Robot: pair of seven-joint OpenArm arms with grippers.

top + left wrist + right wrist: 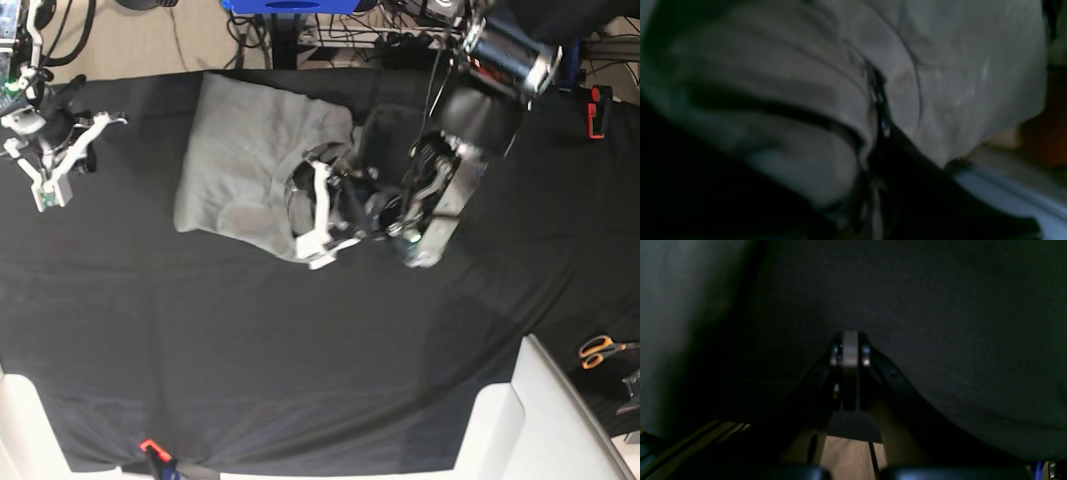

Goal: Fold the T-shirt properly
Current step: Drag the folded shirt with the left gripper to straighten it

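Base view: left tool (312, 212) pinches the T-shirt (245, 160) edge.

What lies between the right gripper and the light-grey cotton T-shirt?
Only bare black cloth table cover: in the base view the right gripper rests at the table's edge, apart from the light-grey cotton T-shirt.
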